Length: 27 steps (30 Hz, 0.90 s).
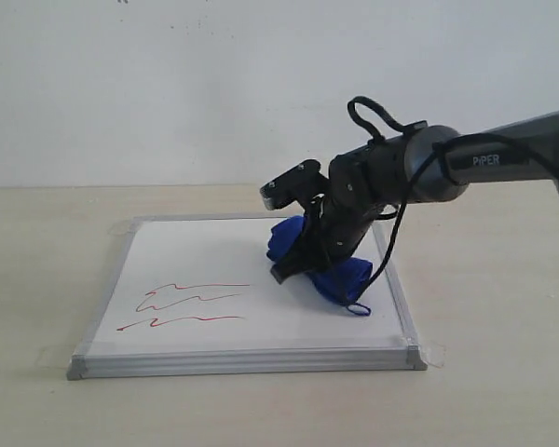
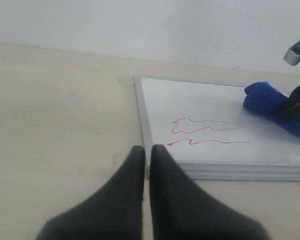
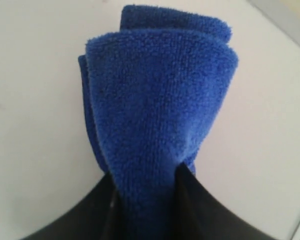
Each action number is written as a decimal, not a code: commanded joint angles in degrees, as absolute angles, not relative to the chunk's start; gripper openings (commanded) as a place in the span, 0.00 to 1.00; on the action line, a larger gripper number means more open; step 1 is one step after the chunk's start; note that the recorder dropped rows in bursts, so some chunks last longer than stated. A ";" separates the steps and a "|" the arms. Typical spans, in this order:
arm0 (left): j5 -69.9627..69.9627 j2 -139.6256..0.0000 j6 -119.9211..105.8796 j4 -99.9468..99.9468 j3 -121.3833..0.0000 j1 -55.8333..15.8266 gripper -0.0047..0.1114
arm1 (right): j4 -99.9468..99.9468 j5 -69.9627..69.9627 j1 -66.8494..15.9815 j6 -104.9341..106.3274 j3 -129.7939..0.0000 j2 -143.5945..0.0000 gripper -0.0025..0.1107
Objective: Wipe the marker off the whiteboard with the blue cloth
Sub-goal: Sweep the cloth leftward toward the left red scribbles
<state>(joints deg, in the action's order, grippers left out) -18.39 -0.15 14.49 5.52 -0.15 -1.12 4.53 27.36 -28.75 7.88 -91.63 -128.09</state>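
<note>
The whiteboard (image 1: pixel 196 251) lies flat on the table, and the marker (image 1: pixel 191 303) runs as red wavy lines across its left half. On the board's right half my right gripper (image 1: pixel 298 261) is shut on the blue cloth (image 1: pixel 340 277), which bunches out on both sides of the fingers, its loop trailing near the front right. The right wrist view shows the cloth (image 3: pixel 155 100) pinched in the gripper (image 3: pixel 145 175) over the white board (image 3: pixel 35 100). My left gripper (image 2: pixel 146 150) is shut and empty, held up well away from the whiteboard (image 2: pixel 200 100) and pointing toward its corner, with the marker (image 2: pixel 205 132) and cloth (image 2: pixel 270 102) beyond.
The board rests on a beige table (image 1: pixel 56 400) in front of a white wall. Clear tape tabs (image 1: pixel 435 353) hold its corners. A black cable loop (image 1: pixel 373 116) stands up from the right arm's wrist.
</note>
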 commanded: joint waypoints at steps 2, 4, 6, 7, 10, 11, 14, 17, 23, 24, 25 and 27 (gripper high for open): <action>-18.00 0.00 15.05 5.55 0.00 -1.24 0.07 | 0.39 28.84 -30.07 8.58 -95.49 -129.47 0.02; -18.00 0.00 15.05 5.55 0.00 -1.24 0.07 | -1.50 29.89 -31.71 10.85 -95.59 -129.87 0.02; -18.00 0.00 15.05 5.55 0.00 -1.24 0.07 | -2.71 31.16 -33.83 11.91 -95.59 -130.25 0.02; -18.00 0.00 15.05 5.55 0.00 -1.24 0.07 | -3.54 31.77 -35.05 12.78 -95.59 -130.37 0.02; -18.00 0.00 15.05 5.55 0.00 -1.24 0.07 | -5.95 33.39 -38.98 14.31 -95.59 -130.50 0.02; -18.00 0.00 15.05 5.55 0.00 -1.24 0.07 | -6.53 34.11 -40.25 15.07 -95.59 -130.50 0.02; -18.00 0.00 15.05 5.55 0.00 -1.24 0.07 | -7.09 36.63 -43.45 17.02 -95.59 -130.37 0.02; -18.00 0.00 15.05 5.55 0.00 -1.24 0.07 | -7.09 38.26 -45.05 19.28 -95.59 -130.62 0.02; -18.00 0.00 15.05 5.55 0.00 -1.24 0.07 | 10.04 31.36 -40.68 5.76 -95.48 -130.87 0.02; -18.00 0.00 15.05 5.55 0.00 -1.24 0.07 | 14.71 30.98 -39.16 1.00 -95.48 -131.00 0.02; -18.00 0.00 15.05 5.55 0.00 -1.24 0.07 | 18.31 31.11 -37.91 -2.74 -95.60 -131.00 0.02; -18.00 0.00 15.05 5.55 0.00 -1.24 0.07 | 23.97 31.61 -35.12 -8.66 -95.60 -131.00 0.02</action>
